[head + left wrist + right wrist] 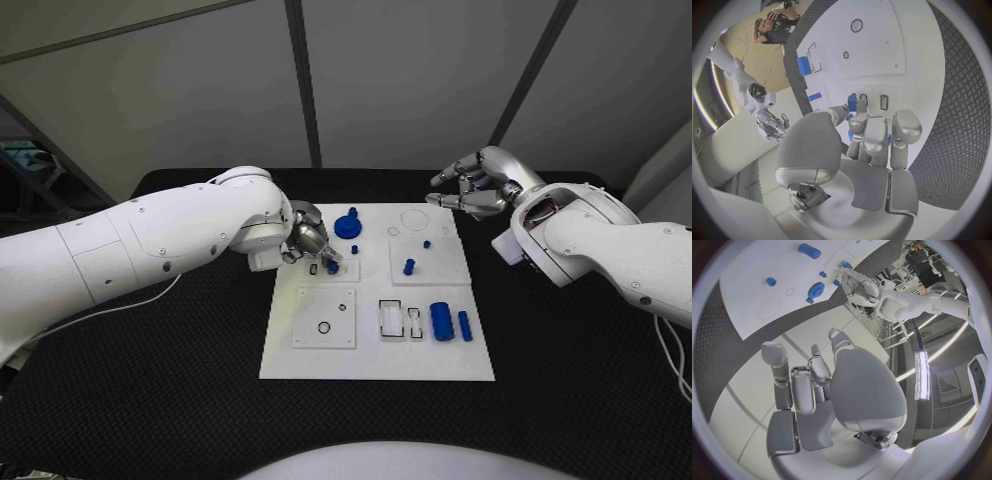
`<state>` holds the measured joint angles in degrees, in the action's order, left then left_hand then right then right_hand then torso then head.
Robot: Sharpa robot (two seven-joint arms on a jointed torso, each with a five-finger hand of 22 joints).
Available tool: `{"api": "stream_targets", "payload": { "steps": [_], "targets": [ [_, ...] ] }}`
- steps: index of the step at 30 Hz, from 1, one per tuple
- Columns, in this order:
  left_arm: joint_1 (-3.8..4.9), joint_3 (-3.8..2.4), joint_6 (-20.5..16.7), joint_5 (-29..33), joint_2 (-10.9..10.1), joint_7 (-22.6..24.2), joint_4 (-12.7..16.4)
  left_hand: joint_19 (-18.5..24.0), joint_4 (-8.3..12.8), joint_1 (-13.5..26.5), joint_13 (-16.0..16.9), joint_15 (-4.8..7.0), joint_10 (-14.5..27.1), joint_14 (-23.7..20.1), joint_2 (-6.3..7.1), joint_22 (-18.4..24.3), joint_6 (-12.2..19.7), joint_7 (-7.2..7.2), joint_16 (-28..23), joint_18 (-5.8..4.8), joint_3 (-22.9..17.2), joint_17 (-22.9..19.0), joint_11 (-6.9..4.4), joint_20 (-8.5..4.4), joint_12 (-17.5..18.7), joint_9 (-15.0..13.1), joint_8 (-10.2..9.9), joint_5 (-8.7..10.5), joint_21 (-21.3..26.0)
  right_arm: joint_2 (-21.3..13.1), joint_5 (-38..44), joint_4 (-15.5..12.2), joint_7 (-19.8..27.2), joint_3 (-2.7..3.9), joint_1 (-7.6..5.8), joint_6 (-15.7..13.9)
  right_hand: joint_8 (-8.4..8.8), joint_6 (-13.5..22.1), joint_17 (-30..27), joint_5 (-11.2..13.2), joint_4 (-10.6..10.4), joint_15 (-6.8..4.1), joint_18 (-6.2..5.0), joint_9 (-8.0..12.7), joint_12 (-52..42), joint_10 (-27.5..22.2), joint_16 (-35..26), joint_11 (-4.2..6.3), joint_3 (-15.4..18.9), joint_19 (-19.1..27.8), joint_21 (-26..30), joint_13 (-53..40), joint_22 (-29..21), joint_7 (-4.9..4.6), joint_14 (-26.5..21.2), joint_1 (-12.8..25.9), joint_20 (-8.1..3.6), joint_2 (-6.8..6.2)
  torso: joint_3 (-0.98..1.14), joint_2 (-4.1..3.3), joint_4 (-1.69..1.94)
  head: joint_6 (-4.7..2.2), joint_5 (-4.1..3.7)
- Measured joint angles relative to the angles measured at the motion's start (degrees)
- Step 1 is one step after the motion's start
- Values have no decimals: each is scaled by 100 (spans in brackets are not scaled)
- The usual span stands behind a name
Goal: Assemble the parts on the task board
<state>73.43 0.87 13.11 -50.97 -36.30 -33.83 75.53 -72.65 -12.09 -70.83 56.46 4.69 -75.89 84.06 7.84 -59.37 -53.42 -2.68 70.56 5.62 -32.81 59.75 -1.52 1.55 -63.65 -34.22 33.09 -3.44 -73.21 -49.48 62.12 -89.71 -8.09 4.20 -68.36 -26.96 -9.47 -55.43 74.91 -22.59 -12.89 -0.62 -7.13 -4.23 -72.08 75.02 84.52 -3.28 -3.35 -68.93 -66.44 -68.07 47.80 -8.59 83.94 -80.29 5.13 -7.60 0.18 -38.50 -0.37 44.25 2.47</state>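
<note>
On task board [378, 365], left robot hand [307, 243] hides blue part [332, 266] (grip unclear), right robot hand [473, 188] curled, empty.

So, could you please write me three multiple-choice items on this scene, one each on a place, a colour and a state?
1. Where is the left hand?
A. over the task board's left edge
B. off the table
C. over its near right corner

2. What colour is the gear?
A. red
B. blue
C. green

3. What does the right hand hold?
A. nothing
B. the gear
C. the board

Key: 1 A, its fingers reach over that edge; 2 B, it is plainly blue; 3 A, it hangs beyond the board's far corner, fingers bare.
</note>
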Motion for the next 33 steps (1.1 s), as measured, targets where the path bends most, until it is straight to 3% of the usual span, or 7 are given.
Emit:
{"api": "stream_targets", "payload": {
  "steps": [4,6,8,14,25,33],
  "targets": [
    [-1,0,-139,49,-112,50,136,0,71,53,-21,0,0,0,53,-27,0,0,0,0,-71,0,0,0,30,-26,4,-35,0,0,0,2,5,0,0,0,0,0,0,0,0,0,0,0,0,0,0,0,0,0,0,5,-8,0,0,0,0,0,0,0,0,-3,17],
    [-3,0,-230,53,-172,82,215,-12,96,119,-21,0,-14,0,119,-67,-1,0,0,0,-142,8,-12,12,30,-59,51,-273,0,-2,0,2,7,0,0,1,0,0,0,0,0,0,0,0,0,0,0,0,0,0,0,5,-8,0,0,0,0,0,1,0,0,-3,26],
    [-6,0,-355,44,-235,119,300,-35,97,150,-22,0,-42,0,150,-104,-1,1,0,1,-143,8,-38,10,30,-79,70,-391,-15,-7,0,2,11,0,0,1,0,0,0,0,-16,0,0,0,0,0,0,0,-16,0,0,5,-8,0,0,0,0,0,1,0,0,-5,36],
    [-47,4,-811,-104,-385,217,543,-103,88,179,11,0,-87,0,179,-209,-22,21,0,1,-167,14,-46,-17,30,-112,98,-436,-72,-28,0,-1,20,0,0,1,0,0,0,0,-16,0,0,0,0,0,0,0,-16,0,0,4,-8,0,0,0,0,0,4,2,0,-5,60],
    [-319,11,-1730,-686,-508,344,881,-157,168,256,17,21,-136,-21,256,-314,-56,52,0,1,-326,23,-54,-31,1,-143,133,-474,-138,-65,-7,4,42,0,0,0,-29,0,0,0,-16,0,0,0,0,0,0,0,-16,0,0,4,-7,0,0,0,0,0,13,16,38,13,74],
    [-468,11,-2011,-1126,-505,360,955,-197,182,301,-11,22,-174,-20,300,-337,-86,64,0,0,-387,23,-73,-31,1,-153,132,-473,-147,-68,-16,6,60,0,1,0,-29,0,0,0,-16,0,0,0,0,0,0,0,-16,0,-1,4,-7,0,0,0,0,0,18,18,48,12,98]
  ]
}}
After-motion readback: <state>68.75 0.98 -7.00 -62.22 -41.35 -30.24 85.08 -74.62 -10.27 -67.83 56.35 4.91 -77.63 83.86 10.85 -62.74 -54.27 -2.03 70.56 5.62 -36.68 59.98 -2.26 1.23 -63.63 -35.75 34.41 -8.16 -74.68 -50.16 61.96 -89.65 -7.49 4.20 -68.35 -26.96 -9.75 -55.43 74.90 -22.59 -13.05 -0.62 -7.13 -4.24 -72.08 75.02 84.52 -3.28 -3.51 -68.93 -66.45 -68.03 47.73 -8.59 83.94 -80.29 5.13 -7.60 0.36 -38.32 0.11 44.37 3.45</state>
